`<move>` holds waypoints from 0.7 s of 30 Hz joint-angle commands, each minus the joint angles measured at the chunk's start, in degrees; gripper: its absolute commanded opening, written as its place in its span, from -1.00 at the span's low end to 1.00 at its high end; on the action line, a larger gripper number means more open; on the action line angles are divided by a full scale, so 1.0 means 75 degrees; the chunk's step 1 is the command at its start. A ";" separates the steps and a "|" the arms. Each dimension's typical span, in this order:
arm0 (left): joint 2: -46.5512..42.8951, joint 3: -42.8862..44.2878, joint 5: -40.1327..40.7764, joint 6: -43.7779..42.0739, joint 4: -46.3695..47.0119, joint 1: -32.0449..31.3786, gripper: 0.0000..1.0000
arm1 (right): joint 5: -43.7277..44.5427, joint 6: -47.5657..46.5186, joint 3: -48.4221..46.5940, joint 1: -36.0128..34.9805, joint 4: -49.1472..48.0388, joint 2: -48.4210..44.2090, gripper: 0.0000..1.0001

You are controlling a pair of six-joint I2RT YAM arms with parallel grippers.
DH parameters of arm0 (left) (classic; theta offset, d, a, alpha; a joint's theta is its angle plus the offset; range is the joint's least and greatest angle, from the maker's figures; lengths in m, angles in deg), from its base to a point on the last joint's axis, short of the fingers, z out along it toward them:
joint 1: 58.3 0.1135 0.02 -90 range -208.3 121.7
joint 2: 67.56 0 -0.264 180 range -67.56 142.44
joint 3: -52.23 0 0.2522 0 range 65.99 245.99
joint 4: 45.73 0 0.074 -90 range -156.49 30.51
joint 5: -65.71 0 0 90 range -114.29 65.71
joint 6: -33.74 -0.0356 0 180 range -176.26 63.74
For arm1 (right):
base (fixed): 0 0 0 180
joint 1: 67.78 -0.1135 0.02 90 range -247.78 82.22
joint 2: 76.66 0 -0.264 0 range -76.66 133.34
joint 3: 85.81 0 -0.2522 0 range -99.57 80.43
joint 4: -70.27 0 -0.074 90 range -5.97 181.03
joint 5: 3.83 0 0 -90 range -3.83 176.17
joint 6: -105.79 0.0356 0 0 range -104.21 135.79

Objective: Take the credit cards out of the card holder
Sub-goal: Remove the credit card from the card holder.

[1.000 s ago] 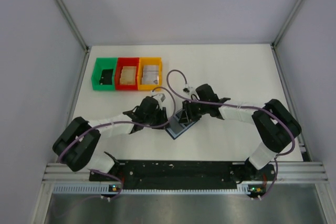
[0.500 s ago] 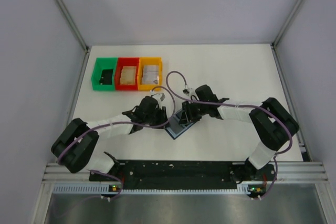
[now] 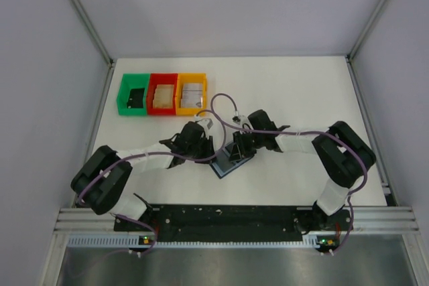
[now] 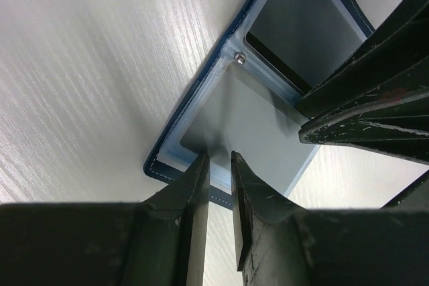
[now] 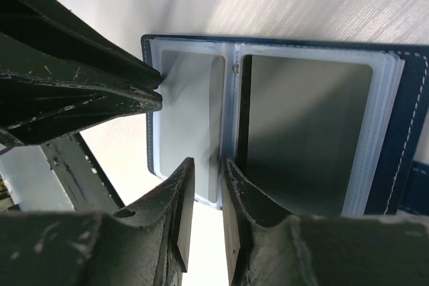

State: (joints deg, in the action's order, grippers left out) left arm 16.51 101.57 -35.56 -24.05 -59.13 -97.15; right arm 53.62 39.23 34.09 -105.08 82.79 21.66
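Left wrist view, nearest first: left tool (image 4: 218,165) narrow, fingers set astride the near edge of the card holder (image 4: 221,92), only a slit of pale sleeve between them. Cannot tell whether clamped on that edge or just poised about it. Judged purpose: anchoring the holder against sliding during the draw.

Just beyond the tips, holder lying open and flat on the tabletop (image 4: 87,65), both slotted panels face up, presumably for reaching the slots from the side. In the near panel, a pale card (image 4: 261,132); in the far panel, a second card (image 4: 301,31), darker in this light. Neither out yet.

From the opposite side, right tool (image 5: 208,169), likewise narrow, tips either side of the pale card's edge next to the centre fold. Hard to say whether gripping or merely lined up. Probably the pulling half of the pair, set against the left one across the holder.

From the top external view, both tools meeting over the holder near the middle of the tabletop. Farthest back, well apart from the work, green bin (image 3: 134,76), red bin (image 3: 162,76) and orange bin (image 3: 192,76) side by side in a row; contents too small to name.
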 commanded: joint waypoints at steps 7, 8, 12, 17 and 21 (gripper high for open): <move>-0.0603 0.0132 0.0412 -0.0216 -0.0353 -0.0023 -0.53 | 0.0366 -0.0476 -0.0242 -0.0007 0.0396 -0.0757 -0.56; -0.0732 0.0086 0.0424 -0.0170 -0.0306 -0.0023 -0.51 | 0.0542 -0.0547 -0.0242 -0.0019 0.0561 -0.0886 -0.56; -0.1341 -0.0160 0.0553 0.0134 -0.0166 -0.0023 -0.37 | 0.1573 -0.1050 -0.0312 -0.0463 0.0996 -0.1180 -0.35; -0.2243 -0.0804 0.1067 0.0603 0.0186 0.0129 -0.28 | 0.3026 -0.1577 -0.0476 -0.1236 0.1383 -0.1402 0.04; -0.3133 -0.1542 0.1209 0.0967 0.0385 0.0515 -0.20 | 0.4092 -0.1999 -0.0746 -0.1916 0.1676 -0.1403 0.17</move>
State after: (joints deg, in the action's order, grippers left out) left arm -1.35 94.33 -29.48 -20.31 -59.41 -95.71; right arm 73.57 29.26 32.43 -114.87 92.83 13.34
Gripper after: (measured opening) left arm 0.389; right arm 0.571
